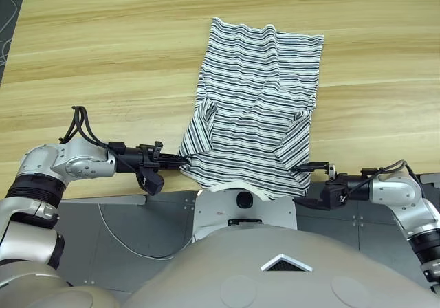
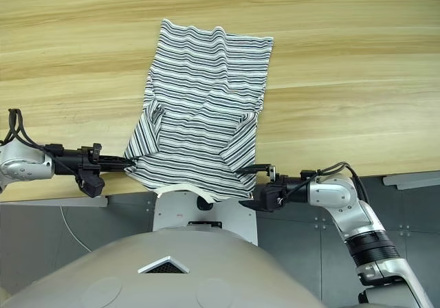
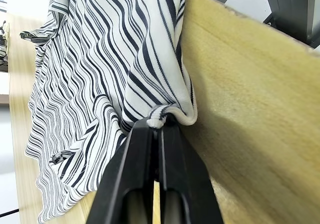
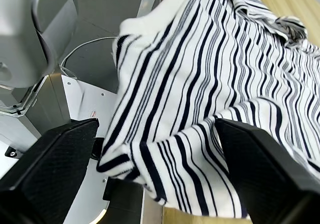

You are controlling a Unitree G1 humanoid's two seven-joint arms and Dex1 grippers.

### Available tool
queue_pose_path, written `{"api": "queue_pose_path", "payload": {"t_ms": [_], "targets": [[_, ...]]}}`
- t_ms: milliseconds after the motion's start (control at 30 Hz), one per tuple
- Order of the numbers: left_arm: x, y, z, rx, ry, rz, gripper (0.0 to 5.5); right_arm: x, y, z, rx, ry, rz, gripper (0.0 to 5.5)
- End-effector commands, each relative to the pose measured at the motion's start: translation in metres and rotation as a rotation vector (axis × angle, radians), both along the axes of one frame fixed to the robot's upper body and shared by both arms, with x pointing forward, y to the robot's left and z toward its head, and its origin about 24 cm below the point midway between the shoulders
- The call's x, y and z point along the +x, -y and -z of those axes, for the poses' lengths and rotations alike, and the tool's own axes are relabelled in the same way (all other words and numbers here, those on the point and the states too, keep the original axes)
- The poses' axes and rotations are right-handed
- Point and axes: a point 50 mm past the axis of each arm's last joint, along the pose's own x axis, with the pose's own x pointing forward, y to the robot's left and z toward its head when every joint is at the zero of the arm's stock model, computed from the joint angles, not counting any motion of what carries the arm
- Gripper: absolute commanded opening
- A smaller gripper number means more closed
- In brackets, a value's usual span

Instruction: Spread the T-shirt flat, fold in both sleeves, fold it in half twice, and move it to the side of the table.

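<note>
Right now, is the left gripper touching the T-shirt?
Touching. The left wrist view shows the left gripper shut on a bunched edge of the T-shirt.

Striped T-shirt (image 1: 258,102), sleeves folded in, collar end overhanging table edge

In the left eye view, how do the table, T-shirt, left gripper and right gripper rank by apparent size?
Largest: table.
Then: T-shirt.
Smallest: left gripper and right gripper, which look about alike, so unranked.
</note>
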Motion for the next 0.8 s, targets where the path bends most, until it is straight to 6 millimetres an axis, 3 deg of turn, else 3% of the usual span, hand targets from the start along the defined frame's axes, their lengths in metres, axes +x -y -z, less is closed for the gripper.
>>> {"api": "queue_pose_path", "payload": {"t_ms": [33,267,800], "targets": [[-0.0162,-0.0030,0.0208,0.116,-0.102,0.014,0.11,0.0062,0.0037,-0.0012,-0.051,0.123,-0.068,4.32],[-0.0149,0.0005,0.0190,0.110,-0.096,0.021,0.11,0.0114,0.0036,0.0023,-0.031,0.239,-0.086,4.32],[-0.0147,0.0014,0.0163,0.096,-0.099,0.016,0.10,0.0111,-0.0008,0.0005,0.086,0.195,-0.054,1.20]]}}
